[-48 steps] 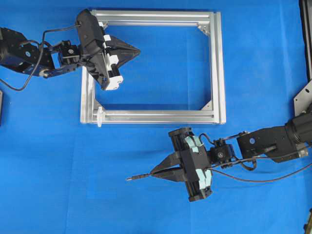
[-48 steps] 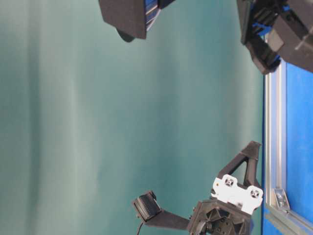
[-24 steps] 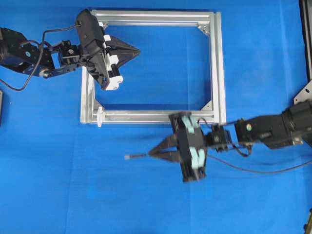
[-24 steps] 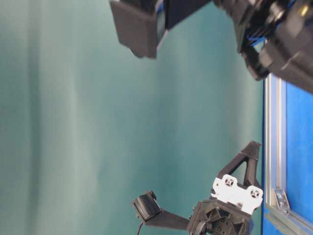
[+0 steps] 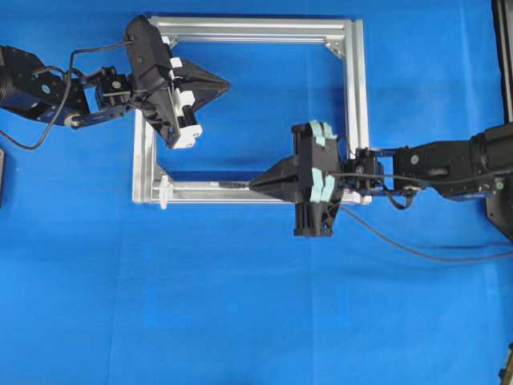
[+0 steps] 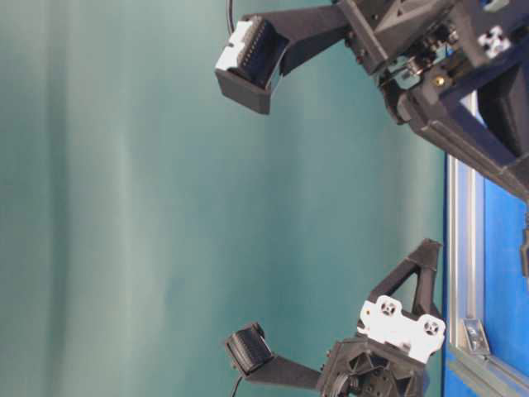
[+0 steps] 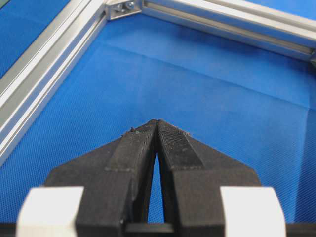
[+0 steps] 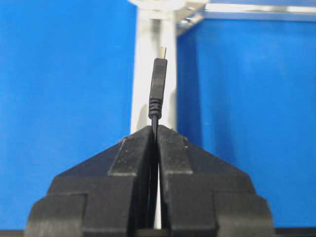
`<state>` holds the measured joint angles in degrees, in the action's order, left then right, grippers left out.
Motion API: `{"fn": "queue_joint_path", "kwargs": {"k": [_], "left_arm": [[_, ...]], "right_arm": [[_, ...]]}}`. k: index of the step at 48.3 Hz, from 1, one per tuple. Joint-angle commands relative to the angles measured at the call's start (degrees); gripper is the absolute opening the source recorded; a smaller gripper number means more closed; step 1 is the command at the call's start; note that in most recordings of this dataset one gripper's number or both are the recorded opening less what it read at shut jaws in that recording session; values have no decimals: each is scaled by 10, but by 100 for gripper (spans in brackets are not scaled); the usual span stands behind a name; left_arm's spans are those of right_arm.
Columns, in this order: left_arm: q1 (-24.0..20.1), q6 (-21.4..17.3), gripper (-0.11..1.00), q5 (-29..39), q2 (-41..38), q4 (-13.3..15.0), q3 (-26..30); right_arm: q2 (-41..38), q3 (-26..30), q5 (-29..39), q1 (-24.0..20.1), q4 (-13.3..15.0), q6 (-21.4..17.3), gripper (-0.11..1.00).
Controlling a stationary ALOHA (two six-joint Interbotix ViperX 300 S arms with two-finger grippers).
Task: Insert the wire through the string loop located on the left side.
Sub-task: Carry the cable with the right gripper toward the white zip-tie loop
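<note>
A blue cloth-covered table [image 5: 240, 305] carries a rectangular silver frame [image 5: 357, 104] lying flat

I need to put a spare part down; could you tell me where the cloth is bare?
Bare cloth below the frame's lower bar, and above the right gripper inside the frame. Crowded along that bar: wire, string loop.

- The right gripper [image 5: 255, 185], clamping the wire [image 5: 232, 184], has swung from open worktop up over the frame's [image 5: 357, 96] near bar, plug toward the string loop [image 5: 164, 192].
</note>
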<state>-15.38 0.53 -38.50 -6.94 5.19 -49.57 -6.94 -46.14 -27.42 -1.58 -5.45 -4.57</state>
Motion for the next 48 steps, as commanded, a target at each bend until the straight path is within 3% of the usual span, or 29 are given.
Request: {"fn": "queue_joint_path", "kwargs": {"k": [1,14,48], "left_arm": [[-1,1,0,-5,18,-1,5],[-1,1,0,-5,18,-2,5],[-1,1,0,-7,18,-2,5]], "right_arm": [[18,4,-3,2,1,1,1],[13,14,-3,1,1,0,1],[-67,131,26,-7,3,0,1]]}}
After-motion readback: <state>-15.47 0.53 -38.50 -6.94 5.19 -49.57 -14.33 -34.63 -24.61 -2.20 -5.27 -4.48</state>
